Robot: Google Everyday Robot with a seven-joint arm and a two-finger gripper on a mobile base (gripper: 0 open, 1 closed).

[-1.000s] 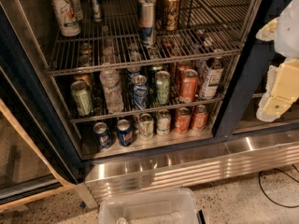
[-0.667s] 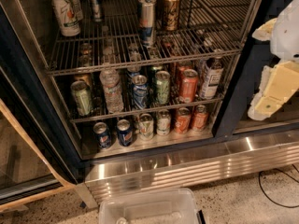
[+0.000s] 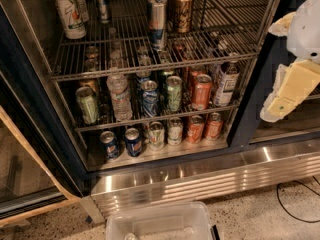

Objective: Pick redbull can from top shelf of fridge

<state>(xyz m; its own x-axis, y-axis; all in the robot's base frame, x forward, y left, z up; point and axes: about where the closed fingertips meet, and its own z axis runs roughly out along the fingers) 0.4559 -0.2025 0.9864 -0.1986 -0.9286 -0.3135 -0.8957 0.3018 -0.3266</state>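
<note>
The redbull can, slim, silver and blue, stands upright near the middle of the top shelf of the open fridge. A wider white can with orange and green marks stands at the shelf's left. A gold-brown can stands just right of the redbull can. My gripper, cream and white, hangs at the right edge of the view. It is outside the cabinet, right of the dark frame post and lower than the can. It holds nothing that I can see.
Two lower racks hold several cans and bottles. The open glass door stands at the left. A clear plastic bin sits on the floor in front of the ribbed steel base. A black cable lies on the floor at the right.
My gripper has shifted a little to the left, toward the fridge's frame post. The cans have not moved.
</note>
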